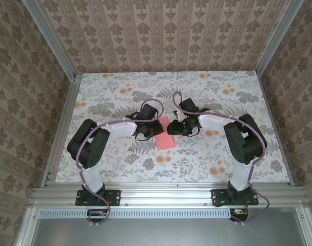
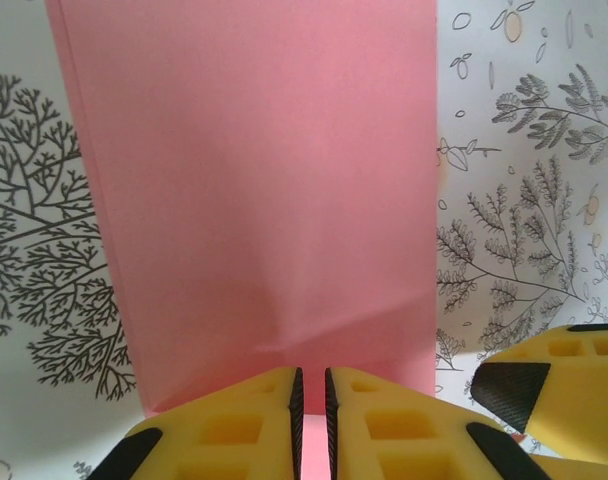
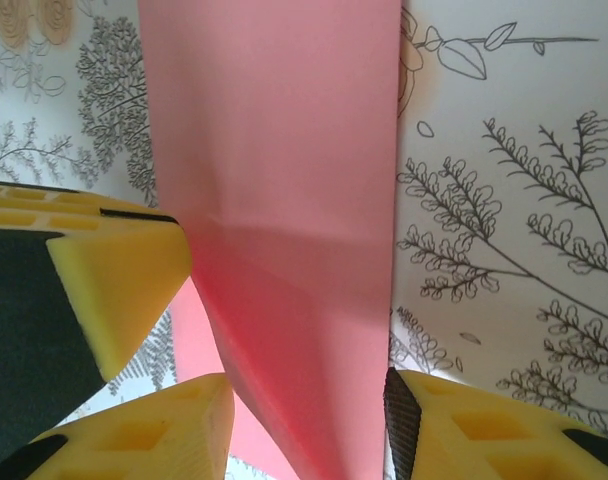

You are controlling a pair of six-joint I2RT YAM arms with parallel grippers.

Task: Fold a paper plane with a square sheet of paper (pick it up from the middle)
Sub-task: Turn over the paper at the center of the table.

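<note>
While my left hand (image 2: 311,392) pinches the folded pink sheet of paper (image 2: 254,180), I see my right hand (image 3: 306,415) spread astride it.

The sheet (image 1: 165,133) is salmon pink, folded into a narrow doubled strip with layered edges along one long side. It lies near the middle of the table (image 1: 207,154), mostly flat, with its middle lifted and creased into a shallow ridge.
</note>
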